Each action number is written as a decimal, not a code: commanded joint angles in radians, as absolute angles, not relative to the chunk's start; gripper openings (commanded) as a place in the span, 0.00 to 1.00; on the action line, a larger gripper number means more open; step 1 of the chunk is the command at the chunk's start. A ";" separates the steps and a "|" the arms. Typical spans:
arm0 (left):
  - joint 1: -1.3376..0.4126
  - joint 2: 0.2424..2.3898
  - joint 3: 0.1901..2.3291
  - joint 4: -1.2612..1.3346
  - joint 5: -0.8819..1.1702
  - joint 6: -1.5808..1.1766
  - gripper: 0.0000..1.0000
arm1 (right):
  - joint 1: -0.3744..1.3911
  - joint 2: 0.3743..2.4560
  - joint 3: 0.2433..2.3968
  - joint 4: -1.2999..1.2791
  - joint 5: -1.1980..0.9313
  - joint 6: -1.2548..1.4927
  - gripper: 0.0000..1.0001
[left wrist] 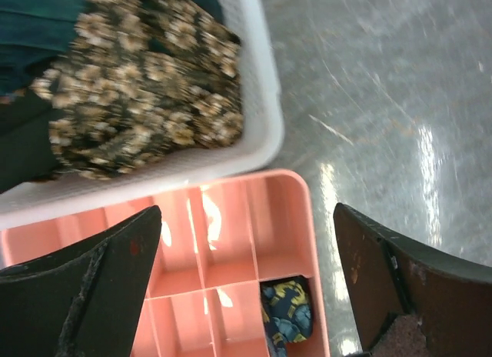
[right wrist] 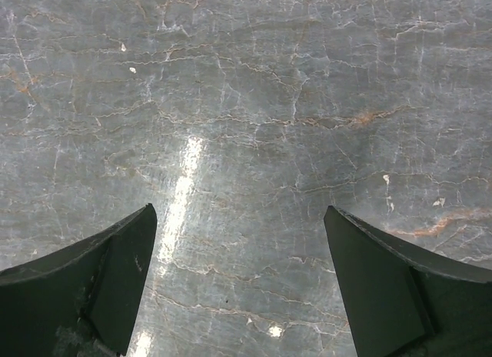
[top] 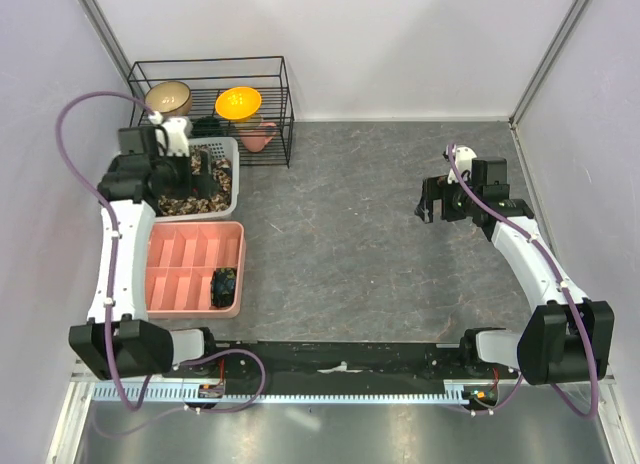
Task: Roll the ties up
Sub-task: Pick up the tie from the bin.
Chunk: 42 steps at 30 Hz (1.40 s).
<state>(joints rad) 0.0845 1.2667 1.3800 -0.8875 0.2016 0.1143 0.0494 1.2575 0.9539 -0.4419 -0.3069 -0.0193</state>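
Left gripper (left wrist: pixel 244 234) wide open, empty, over loose ties (left wrist: pixel 146 103) heaped in white basket (left wrist: pixel 265 103), far left. One rolled tie (left wrist: pixel 286 312) sits in pink tray (left wrist: pixel 269 211), near-right compartment. Right gripper (right wrist: pixel 238 226) wide open, empty, over table (right wrist: pixel 246 103).

A: What colour is the compartment tray (left wrist: pixel 254 211)?
B: Salmon pink. The coiled tie (left wrist: pixel 287 311) in it is dark navy with a blue-and-yellow print.
A: And the mesh basket (left wrist: pixel 265 103)?
B: White. The patterned tie (left wrist: pixel 146 111) is black, speckled with tan and brown; the plain tie (left wrist: pixel 38 22) is dark teal.
A: The desk (right wrist: pixel 246 103)?
B: Grey, marbled with pale veins and a few rusty streaks.
A: Anything else?
B: A black wire rack (top: pixel 287 109), an orange bowl (top: pixel 238 103) and a tan bowl (top: pixel 167 95).
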 commanded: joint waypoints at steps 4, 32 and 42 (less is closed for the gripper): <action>0.256 1.440 1.549 -0.882 0.336 0.199 1.00 | 0.049 1.279 0.988 -0.457 -0.364 -0.040 0.98; 0.290 1.977 1.784 -0.813 0.235 0.499 0.99 | 0.049 1.394 1.023 -0.479 -0.396 -0.040 0.98; 0.288 1.939 1.666 -0.824 0.360 0.499 0.93 | 0.048 1.420 1.032 -0.479 -0.397 -0.038 0.98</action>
